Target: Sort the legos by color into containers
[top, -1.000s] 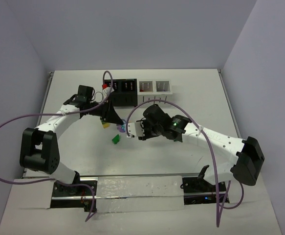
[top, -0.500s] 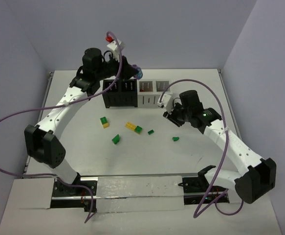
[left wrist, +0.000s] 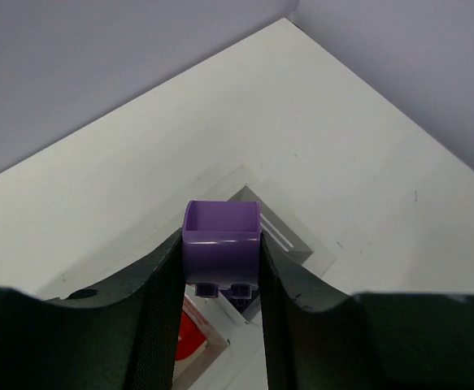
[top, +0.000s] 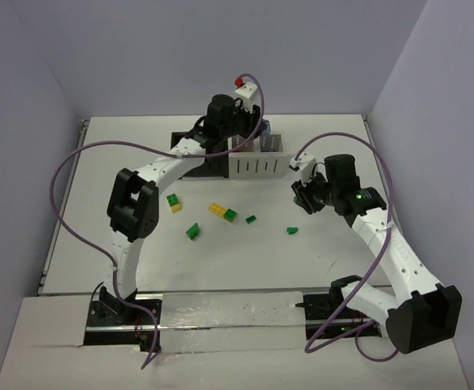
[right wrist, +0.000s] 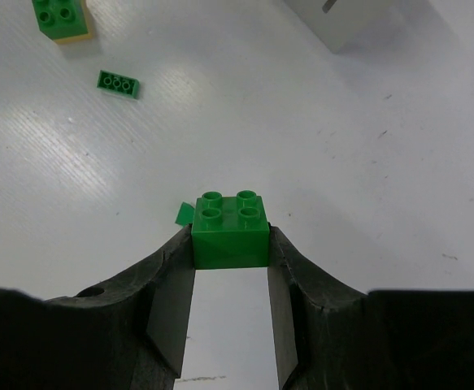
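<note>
My left gripper (top: 255, 130) is shut on a purple lego (left wrist: 220, 248) and holds it above the white containers (top: 257, 166) at the right end of the bin row. In the left wrist view a white bin (left wrist: 289, 244) lies under the brick, and a red piece (left wrist: 192, 329) shows in the bin beside it. My right gripper (top: 302, 195) is shut on a green four-stud lego (right wrist: 230, 231), held above the table right of the loose bricks. The black bins are mostly hidden by my left arm.
Loose legos lie on the table in front of the bins: a green-on-yellow brick (top: 172, 201), a green one (top: 192, 231), a yellow-and-green pair (top: 223, 211), a small green plate (top: 251, 218) and a green piece (top: 291, 230). Purple cables loop over both arms.
My left arm has swung right along the bin row with the purple lego, from over the black bins to over the white ones. My right gripper has shifted slightly right and nearer.
</note>
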You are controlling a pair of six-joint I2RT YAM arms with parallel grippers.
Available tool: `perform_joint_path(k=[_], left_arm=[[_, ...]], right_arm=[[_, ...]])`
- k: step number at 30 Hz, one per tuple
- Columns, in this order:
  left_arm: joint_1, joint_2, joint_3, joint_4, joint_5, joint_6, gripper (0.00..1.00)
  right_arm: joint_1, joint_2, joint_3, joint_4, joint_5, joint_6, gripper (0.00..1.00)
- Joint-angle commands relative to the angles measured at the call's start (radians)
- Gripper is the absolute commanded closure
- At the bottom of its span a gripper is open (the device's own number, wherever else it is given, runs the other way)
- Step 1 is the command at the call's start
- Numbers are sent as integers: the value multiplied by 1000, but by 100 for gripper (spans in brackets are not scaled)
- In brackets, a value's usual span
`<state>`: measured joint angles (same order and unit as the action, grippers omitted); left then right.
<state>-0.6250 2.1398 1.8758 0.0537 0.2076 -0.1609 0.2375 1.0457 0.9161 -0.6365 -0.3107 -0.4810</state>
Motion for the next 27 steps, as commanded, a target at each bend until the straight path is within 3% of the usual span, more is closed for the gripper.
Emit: perform_joint_path(k=[1, 15, 20, 22, 27], left_arm=[[-7, 32, 115, 94, -32, 8, 95], [-43, 84, 92, 37, 19, 17, 86], [-48, 86, 94, -13, 49, -1, 64], [-48, 84, 93, -28, 41, -5, 51], [-43, 77, 114, -74, 29, 0, 38]], right_arm=[[-6, 13, 51, 15, -32, 36, 100], [-7, 90, 178, 46, -21, 118, 100], [-7, 128, 236, 56, -2, 129, 100], [-6, 142, 265, 64, 6, 139, 100], [-7, 174, 318, 86, 18, 159, 100]])
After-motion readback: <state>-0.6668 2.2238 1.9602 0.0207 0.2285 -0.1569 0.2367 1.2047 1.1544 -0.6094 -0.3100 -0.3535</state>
